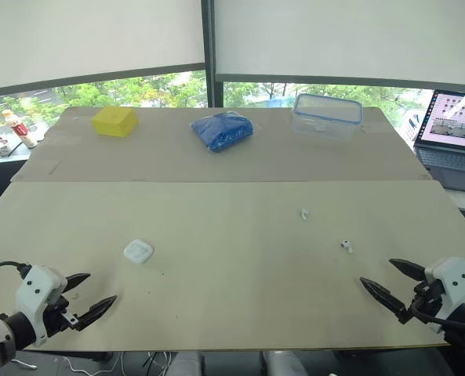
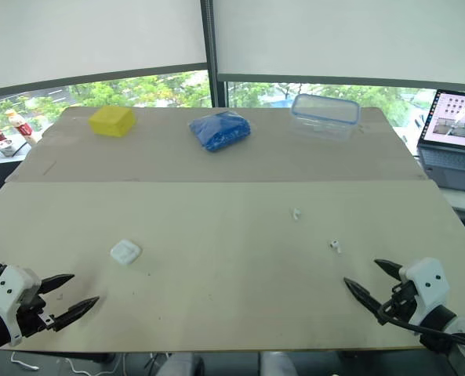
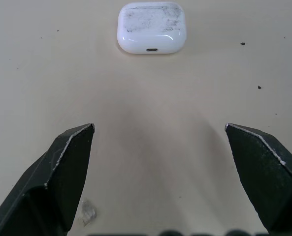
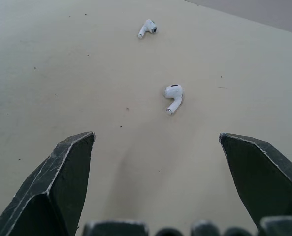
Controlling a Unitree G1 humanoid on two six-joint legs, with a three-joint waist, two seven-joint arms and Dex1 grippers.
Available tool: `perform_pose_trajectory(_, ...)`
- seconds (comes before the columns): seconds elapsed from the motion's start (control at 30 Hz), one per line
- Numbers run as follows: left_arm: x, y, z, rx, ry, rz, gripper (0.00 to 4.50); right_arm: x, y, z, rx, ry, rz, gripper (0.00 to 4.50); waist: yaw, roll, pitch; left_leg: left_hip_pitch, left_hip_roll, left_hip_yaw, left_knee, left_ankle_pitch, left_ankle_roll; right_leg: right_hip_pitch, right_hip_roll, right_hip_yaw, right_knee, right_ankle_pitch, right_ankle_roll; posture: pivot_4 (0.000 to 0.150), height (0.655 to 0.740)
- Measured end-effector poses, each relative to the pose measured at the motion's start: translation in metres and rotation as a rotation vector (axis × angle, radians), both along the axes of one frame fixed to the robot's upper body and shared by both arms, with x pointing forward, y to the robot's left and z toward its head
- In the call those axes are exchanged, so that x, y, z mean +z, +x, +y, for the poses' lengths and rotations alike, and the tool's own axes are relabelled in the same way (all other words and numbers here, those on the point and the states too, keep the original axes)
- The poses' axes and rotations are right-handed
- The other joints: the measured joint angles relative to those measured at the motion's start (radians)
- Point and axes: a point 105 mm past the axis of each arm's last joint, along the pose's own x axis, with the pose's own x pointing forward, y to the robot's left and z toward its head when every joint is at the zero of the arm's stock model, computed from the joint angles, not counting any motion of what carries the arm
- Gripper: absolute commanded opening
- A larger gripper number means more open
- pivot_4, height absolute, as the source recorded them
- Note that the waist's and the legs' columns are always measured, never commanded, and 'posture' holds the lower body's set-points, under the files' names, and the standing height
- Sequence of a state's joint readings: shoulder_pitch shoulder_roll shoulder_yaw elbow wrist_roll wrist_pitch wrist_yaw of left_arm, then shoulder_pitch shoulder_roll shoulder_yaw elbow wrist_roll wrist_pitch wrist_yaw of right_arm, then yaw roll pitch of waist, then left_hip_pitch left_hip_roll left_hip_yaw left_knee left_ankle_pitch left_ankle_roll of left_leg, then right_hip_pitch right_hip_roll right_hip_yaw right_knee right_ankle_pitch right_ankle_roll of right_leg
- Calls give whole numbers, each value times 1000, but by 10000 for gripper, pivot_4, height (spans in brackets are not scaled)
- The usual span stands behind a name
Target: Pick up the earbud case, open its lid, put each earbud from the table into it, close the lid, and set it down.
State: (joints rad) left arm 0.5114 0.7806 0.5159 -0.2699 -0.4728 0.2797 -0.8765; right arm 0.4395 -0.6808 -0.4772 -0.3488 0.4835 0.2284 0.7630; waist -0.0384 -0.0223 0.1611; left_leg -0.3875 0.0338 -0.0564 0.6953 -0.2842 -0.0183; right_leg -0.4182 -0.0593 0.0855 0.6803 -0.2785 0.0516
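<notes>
Office-like test room, with a robot bench set by the window.

Two plain, pale tables, a near table (image 1: 216, 313) and a far table (image 1: 169, 160), butt edge to edge. Behind the far one, roller blinds (image 1: 91, 39) hang partway down over a window (image 1: 161, 90) that shows green trees. An open laptop (image 1: 454, 129) sits just past the right edge. A yellow block (image 1: 114, 121), a blue bag (image 1: 223, 130) and a clear lidded box (image 1: 327, 115) line the far edge, with bottles (image 1: 12, 129) beyond the far left corner. The left gripper (image 1: 101, 287) and right gripper (image 1: 377, 270) hover at the near corners, fingers spread.
</notes>
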Motion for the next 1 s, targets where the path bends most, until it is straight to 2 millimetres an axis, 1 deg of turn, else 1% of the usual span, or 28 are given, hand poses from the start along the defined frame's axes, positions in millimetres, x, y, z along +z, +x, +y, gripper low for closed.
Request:
perform_pose_trajectory(0.3,3,5,-3,-6,-5,-36,45000,0,1,0,-2,-9,-3,44725,0,0,0,0,0,0,0,0,0,0,0,0,0,0,0,1500,6859)
perform_pose_trajectory(0.37,6,10,-4,-3,-8,-62,45000,1,1,0,-3,-8,-6,44725,2,0,0,0,0,0,0,0,0,0,0,0,0,0,0,1500,6859)
perform_pose_trajectory(0.5,12,15,-3,-25,41,-107,45000,3,4,0,2,-7,-17,44725,1,0,0,0,0,0,0,0,0,0,0,0,0,0,0,1500,6859)
perform_pose_trajectory(0.6,16,19,-4,-35,0,-132,45000,3,4,1,8,-5,-17,44725,2,0,0,0,0,0,0,0,0,0,0,0,0,0,0,1500,6859)
perform_pose_trajectory(0.7,20,19,-1,-32,-77,-132,45000,2,3,2,19,-2,-10,44725,0,0,0,0,0,0,0,0,0,0,0,0,0,0,0,1500,6859)
perform_pose_trajectory(0.9,14,14,2,-40,-110,-83,45000,-1,3,2,12,5,16,44725,-1,0,0,0,0,0,0,0,0,0,0,0,0,0,0,1500,6859)
perform_pose_trajectory(1.0,15,15,0,-51,-114,-83,45000,-2,3,2,17,-1,17,44725,2,0,0,0,0,0,0,0,0,0,0,0,0,0,0,1500,6859)
